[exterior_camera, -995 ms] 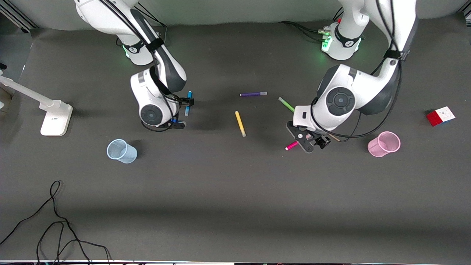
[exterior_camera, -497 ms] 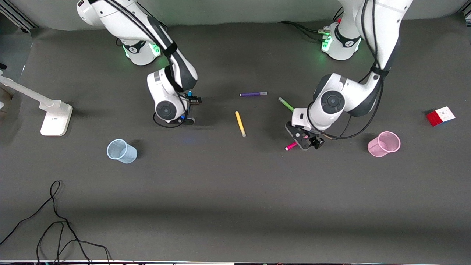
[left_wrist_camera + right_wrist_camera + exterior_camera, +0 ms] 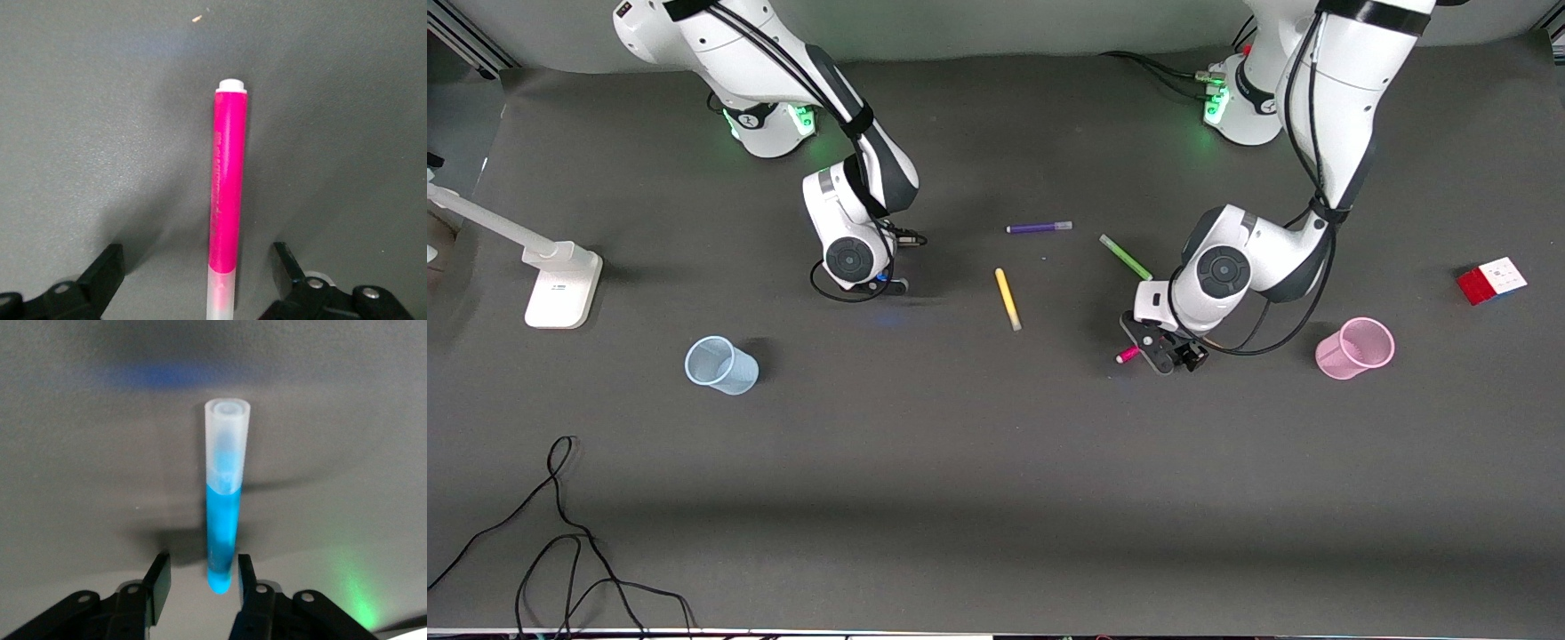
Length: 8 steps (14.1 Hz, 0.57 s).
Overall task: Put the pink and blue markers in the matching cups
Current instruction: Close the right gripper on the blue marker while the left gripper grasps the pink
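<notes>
The pink marker (image 3: 227, 187) lies flat on the grey table, and only its tip (image 3: 1128, 356) sticks out from under the hand in the front view. My left gripper (image 3: 1169, 354) is low over it, open wide (image 3: 197, 257), with one finger on each side of the pale end and neither touching. The blue marker (image 3: 223, 520) lies between the fingers of my right gripper (image 3: 202, 565), which have narrowed around its blue end; a gap shows beside one finger. In the front view the right gripper (image 3: 879, 283) covers that marker. The pale blue cup (image 3: 720, 364) and the pink cup (image 3: 1354, 348) stand upright.
A purple pen (image 3: 1039, 228), a yellow pen (image 3: 1008, 299) and a green pen (image 3: 1125, 257) lie between the two arms. A colour cube (image 3: 1491, 280) sits at the left arm's end, a white stand (image 3: 560, 276) at the right arm's end. A black cable (image 3: 560, 533) lies near the front edge.
Both hands have come down lower over their markers. The right gripper's fingers have drawn in around the blue marker. The left gripper has stayed wide open.
</notes>
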Motion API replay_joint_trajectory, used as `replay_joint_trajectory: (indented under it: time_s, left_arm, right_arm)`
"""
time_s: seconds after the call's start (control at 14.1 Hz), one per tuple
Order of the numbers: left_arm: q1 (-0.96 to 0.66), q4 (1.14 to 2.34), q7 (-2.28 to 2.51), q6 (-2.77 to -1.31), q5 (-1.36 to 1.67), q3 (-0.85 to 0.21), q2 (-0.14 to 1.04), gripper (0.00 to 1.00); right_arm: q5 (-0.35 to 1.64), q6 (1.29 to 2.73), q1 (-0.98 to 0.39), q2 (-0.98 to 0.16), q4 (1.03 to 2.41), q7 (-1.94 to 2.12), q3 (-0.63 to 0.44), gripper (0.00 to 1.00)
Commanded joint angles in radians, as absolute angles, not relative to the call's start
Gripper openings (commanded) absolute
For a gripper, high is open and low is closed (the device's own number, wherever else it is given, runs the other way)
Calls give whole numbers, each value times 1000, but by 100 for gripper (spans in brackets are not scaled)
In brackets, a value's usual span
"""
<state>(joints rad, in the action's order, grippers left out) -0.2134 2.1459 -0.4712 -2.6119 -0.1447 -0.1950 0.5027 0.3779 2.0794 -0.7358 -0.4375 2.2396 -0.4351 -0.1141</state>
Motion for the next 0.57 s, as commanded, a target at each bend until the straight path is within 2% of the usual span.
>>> replay_joint_trajectory:
  time_s: [0.0, 0.14, 0.21, 0.43, 0.5]
  left_arm:
    - [-222, 2137, -425, -2602, -166, -190, 488, 98]
    - [-222, 2137, -420, -2596, -166, -192, 473, 95]
    - [-222, 2137, -404, -2585, -166, -192, 471, 88]
    - [-229, 2132, -358, -2560, -166, -192, 468, 54]
    - [-229, 2129, -341, -2557, -166, -192, 466, 40]
  right_arm:
    - [400, 2098, -753, -443, 2249, -449, -126, 42]
    - [400, 2105, -753, -446, 2249, -446, -126, 33]
    - [400, 2105, -753, -445, 2249, -446, -126, 27]
    - [400, 2082, -752, -430, 2249, -449, -132, 0]
    - [400, 2063, -746, -414, 2247, -449, -136, 0]
